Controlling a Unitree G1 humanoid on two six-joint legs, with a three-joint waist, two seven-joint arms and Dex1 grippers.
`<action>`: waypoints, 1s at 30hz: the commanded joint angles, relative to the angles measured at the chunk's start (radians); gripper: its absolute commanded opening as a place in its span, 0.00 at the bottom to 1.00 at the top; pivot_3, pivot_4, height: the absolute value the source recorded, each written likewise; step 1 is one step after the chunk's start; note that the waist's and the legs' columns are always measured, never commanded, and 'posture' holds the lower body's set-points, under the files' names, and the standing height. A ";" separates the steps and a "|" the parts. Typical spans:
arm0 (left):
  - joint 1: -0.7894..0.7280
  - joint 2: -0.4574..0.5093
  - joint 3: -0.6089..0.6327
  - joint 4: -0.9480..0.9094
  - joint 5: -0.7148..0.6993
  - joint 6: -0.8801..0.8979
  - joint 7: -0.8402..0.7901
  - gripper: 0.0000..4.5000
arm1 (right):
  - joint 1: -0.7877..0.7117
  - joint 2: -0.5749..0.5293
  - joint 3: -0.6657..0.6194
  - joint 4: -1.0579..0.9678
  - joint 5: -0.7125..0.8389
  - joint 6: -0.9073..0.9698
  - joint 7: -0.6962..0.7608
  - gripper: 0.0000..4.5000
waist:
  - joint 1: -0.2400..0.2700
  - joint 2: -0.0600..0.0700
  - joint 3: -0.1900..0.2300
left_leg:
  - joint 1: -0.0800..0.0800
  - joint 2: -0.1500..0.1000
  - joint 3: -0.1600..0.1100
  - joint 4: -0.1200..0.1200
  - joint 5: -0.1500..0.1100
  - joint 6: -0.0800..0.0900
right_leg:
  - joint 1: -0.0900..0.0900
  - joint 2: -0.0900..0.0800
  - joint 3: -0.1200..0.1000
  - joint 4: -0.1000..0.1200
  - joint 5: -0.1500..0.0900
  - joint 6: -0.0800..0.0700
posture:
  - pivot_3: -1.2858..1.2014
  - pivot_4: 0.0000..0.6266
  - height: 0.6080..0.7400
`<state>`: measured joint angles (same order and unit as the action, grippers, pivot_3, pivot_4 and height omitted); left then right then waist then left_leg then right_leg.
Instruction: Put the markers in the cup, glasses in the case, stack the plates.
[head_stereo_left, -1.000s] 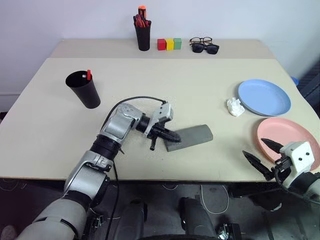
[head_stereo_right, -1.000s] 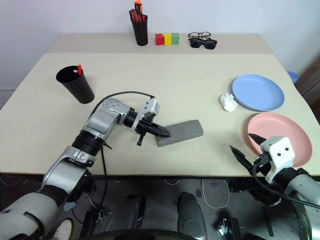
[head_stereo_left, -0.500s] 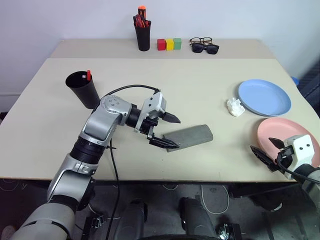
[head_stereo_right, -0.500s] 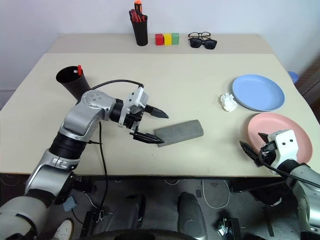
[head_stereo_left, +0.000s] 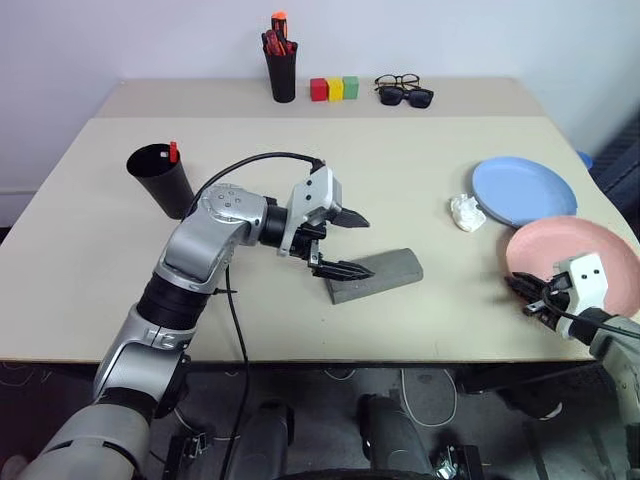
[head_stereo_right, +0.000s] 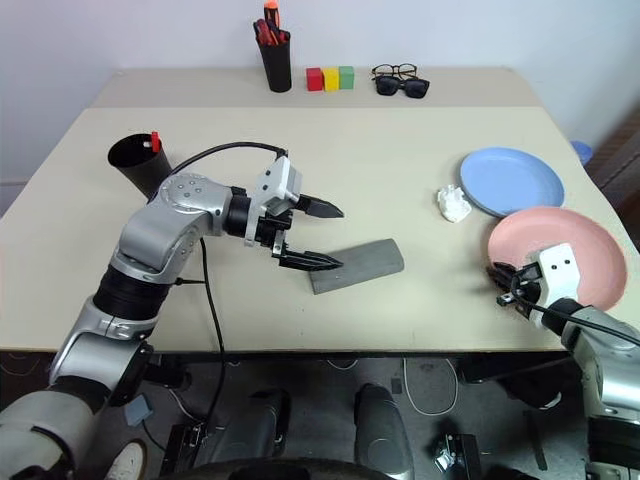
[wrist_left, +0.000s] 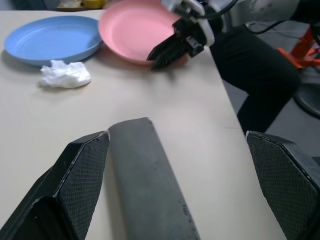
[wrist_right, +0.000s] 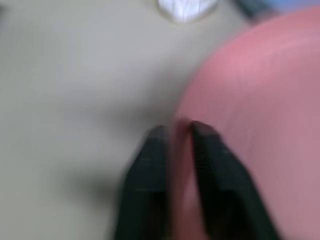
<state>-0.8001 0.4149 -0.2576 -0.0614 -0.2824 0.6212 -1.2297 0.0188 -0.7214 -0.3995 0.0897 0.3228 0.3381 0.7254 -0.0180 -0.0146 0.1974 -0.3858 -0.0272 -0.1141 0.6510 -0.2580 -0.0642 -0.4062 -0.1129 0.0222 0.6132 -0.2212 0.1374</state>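
Note:
The grey case (head_stereo_left: 378, 274) lies closed on the table's middle. My left gripper (head_stereo_left: 362, 243) hovers open just above its left end, and its wide-apart fingers (wrist_left: 75, 175) frame the case (wrist_left: 145, 180). The black cup (head_stereo_left: 160, 180) stands at the left with a red-capped marker (head_stereo_left: 173, 151) sticking out of it. The glasses are at the table's back. At the right front, my right gripper (head_stereo_left: 525, 290) is shut on the near-left rim of the pink plate (head_stereo_left: 580, 245), with the rim pinched between its fingers (wrist_right: 150, 165). The blue plate (head_stereo_left: 525, 190) lies just behind the pink one.
A crumpled white tissue (head_stereo_left: 467, 212) lies left of the blue plate. At the table's back stand a slim black pen holder with red-orange pens (head_stereo_left: 282, 70), three coloured blocks (head_stereo_left: 335, 88), and black-framed spectacles with sunglasses (head_stereo_left: 405, 92). The pink plate sits near the table's right front corner.
My left gripper opened and rose off the case's left end. My right gripper moved forward to the pink plate's rim and shut on it.

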 joint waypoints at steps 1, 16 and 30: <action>-0.008 0.014 0.025 -0.038 -0.024 -0.004 0.028 1.00 | -0.004 -0.023 0.015 0.013 -0.030 -0.004 -0.009 0.01 | 0.000 0.000 0.000 | 0.000 0.000 0.000 0.000 0.000 0.000 | 0.000 0.000 0.000 0.000 0.000 0.001 | 0.52 0.24 1.00; 0.036 0.024 0.023 -0.087 -0.055 0.009 0.126 1.00 | -0.283 -0.164 0.071 0.056 -0.170 -0.159 -0.055 0.01 | -0.004 0.002 0.001 | 0.001 0.000 0.001 -0.001 0.000 0.000 | -0.001 0.000 0.001 0.000 0.000 0.001 | 0.52 0.24 1.00; 0.127 0.073 0.087 -0.231 -0.102 0.122 0.271 1.00 | -1.016 -0.098 0.397 1.030 -0.435 -0.624 -0.024 0.01 | -0.014 0.003 0.002 | -0.004 0.000 0.001 -0.005 0.000 0.000 | -0.006 0.000 0.001 -0.002 0.003 0.002 | 0.52 0.24 1.00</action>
<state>-0.6737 0.4788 -0.2041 -0.2454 -0.3645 0.7316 -0.9760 -0.9540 -0.8113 -0.0046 1.0775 -0.0893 -0.2335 0.7248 -0.0323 -0.0120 0.1992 -0.3894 -0.0273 -0.1131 0.6457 -0.2577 -0.0646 -0.4119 -0.1129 0.0231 0.6116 -0.2181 0.1391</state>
